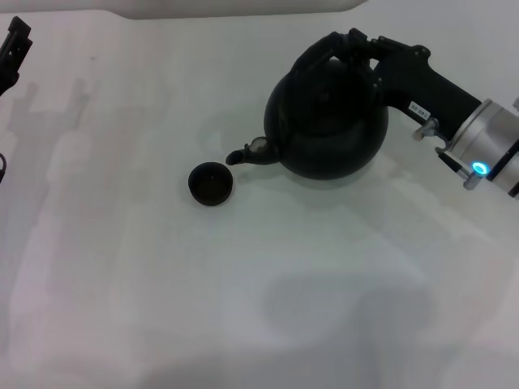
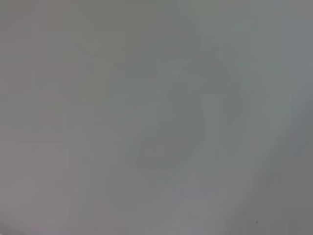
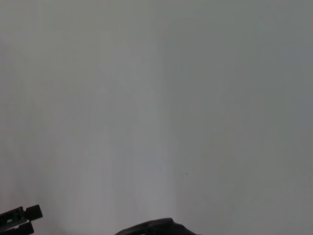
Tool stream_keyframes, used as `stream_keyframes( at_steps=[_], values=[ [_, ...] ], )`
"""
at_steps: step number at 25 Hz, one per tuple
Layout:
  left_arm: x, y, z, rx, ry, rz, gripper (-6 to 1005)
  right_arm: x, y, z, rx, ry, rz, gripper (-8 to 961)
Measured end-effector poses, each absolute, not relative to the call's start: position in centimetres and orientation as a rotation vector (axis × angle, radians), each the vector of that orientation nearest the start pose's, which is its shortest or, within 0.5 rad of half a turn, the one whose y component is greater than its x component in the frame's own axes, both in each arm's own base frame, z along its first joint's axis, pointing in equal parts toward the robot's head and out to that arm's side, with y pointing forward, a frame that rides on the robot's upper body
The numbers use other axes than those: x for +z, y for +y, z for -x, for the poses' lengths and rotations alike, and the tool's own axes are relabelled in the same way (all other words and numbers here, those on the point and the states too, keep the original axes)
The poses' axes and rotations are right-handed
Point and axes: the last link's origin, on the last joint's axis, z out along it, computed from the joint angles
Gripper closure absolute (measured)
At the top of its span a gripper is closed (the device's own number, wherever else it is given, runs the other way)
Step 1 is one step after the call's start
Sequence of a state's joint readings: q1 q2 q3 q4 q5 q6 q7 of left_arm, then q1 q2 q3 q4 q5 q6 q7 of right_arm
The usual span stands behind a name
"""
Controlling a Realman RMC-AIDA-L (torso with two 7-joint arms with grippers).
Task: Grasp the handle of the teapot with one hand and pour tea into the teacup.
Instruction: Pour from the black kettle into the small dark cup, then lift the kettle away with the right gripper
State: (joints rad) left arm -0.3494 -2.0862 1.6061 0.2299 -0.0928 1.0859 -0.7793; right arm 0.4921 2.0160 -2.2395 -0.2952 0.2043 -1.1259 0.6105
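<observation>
On the white table (image 1: 243, 308), the nearest thing to the robot is the teacup (image 1: 212, 183), standing upright and alone, a little left of the middle. Just beyond it and to its right sits the teapot (image 1: 328, 117), its spout (image 1: 243, 154) pointing toward the cup with the tip near the cup's rim but not touching it. The pot looks level and seems to rest on the table, though from above that is hard to be sure of.

The right arm (image 1: 478, 150) reaches in from the right edge, its forearm slanting up and inward over the pot's far right shoulder. The right gripper (image 1: 357, 47) sits at the top of the handle (image 1: 324, 50); black on black, it appears clamped around the handle.

Farthest off, at the upper left edge, the left gripper (image 1: 13, 50) hangs well apart from pot and cup; whether it is open I cannot tell. The left wrist view shows only bare table.
</observation>
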Motion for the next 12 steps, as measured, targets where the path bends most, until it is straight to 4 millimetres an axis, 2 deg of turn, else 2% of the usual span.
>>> stream_keyframes(
  at_steps=[12],
  values=[
    [0.0, 32.4, 34.5, -1.055, -1.007, 1.456, 137, -6.5, 35.1, -24.5, 0.925, 0.517, 2.181, 758]
  ],
)
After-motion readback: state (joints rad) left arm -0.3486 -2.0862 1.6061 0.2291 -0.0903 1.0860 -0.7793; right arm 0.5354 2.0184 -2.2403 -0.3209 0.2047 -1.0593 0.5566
